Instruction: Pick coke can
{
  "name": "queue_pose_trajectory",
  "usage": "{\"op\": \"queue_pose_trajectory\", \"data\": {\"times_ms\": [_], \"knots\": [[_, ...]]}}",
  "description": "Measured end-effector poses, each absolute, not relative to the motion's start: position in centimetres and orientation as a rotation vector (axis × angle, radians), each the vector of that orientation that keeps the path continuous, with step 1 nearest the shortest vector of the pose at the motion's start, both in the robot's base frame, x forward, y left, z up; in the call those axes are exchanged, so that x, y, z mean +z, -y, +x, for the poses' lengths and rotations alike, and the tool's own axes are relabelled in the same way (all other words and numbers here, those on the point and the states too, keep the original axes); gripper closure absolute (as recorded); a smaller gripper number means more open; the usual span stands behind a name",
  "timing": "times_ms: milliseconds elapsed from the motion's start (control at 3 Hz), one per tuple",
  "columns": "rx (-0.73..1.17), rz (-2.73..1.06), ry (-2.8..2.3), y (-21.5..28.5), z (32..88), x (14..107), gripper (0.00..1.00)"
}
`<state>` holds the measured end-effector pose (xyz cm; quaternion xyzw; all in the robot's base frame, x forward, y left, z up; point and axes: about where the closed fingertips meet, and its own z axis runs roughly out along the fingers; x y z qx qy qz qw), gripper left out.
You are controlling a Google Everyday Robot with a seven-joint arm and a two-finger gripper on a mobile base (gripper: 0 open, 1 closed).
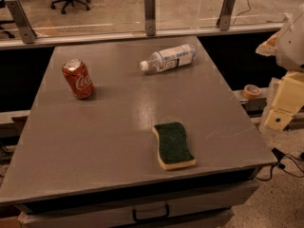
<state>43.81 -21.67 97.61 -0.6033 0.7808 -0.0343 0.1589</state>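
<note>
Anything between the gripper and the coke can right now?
Nothing visible. The gripper is off the table's right edge; the bottle lies behind the straight path to the coke can, the sponge in front.

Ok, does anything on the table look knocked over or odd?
The plastic bottle lies on its side near the far edge. The coke can stands upright but looks dented. The gripper hangs beside the table.

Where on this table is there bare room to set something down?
Biggest bare patch: near-left table, in front of the coke can and left of the sponge. Also bare: the middle, between can, bottle and sponge. Nowhere crowded. The gripper hangs beyond the table's right edge.
</note>
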Motion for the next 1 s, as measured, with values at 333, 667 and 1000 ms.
{"op": "queue_pose_trajectory", "data": {"times_ms": [333,667,1000], "knots": [[-0.098,-1.725,-2.232,21.7,43.8,97.6,0.00],[-0.010,-1.766,-2.132,16.2,44.7,97.9,0.00],[0.098,-1.851,-1.911,6.1,46.0,99.1,0.00]]}}
